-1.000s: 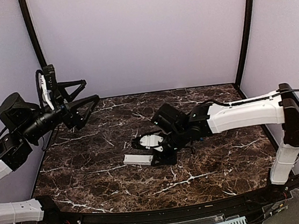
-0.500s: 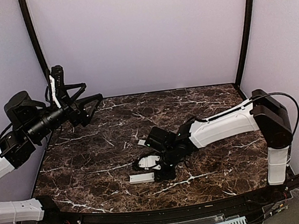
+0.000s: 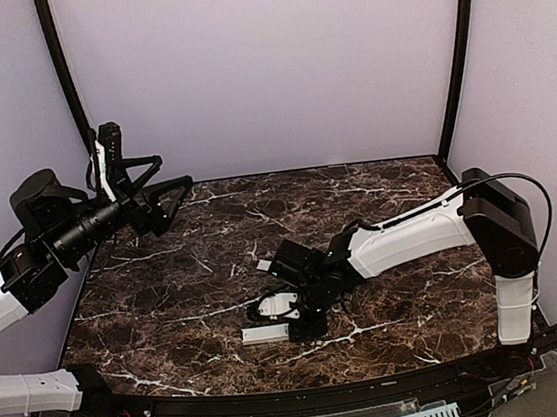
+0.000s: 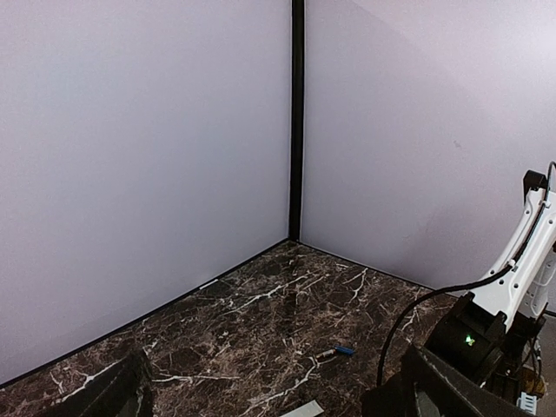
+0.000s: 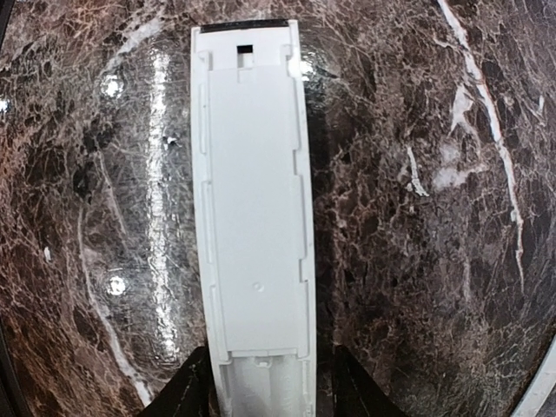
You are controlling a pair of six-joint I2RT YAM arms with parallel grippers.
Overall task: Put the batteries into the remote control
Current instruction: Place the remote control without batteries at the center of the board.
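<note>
The remote control [image 5: 254, 200] is a slim white bar lying back-up on the marble, its long recess showing and a dark end at the far tip. In the top view the remote control [image 3: 263, 334] sits near the front edge. My right gripper [image 5: 265, 391] straddles its near end, open, with a dark gap beside the right finger [image 5: 354, 391]. In the top view my right gripper [image 3: 298, 324] is low over the table. One blue battery [image 4: 344, 351] lies on the marble. My left gripper [image 3: 160, 187] is raised at the left, open and empty.
A thin flat white strip [image 4: 302, 409] lies near the battery, and a small white piece [image 3: 265, 266] shows behind the right gripper. Pale walls enclose the table [image 3: 170, 311] at the back and sides. The right arm [image 3: 412, 233] stretches across the table's right half.
The right arm brought the remote control toward the front edge and set it on the marble, and its jaws have widened. The left arm lowered slightly.
</note>
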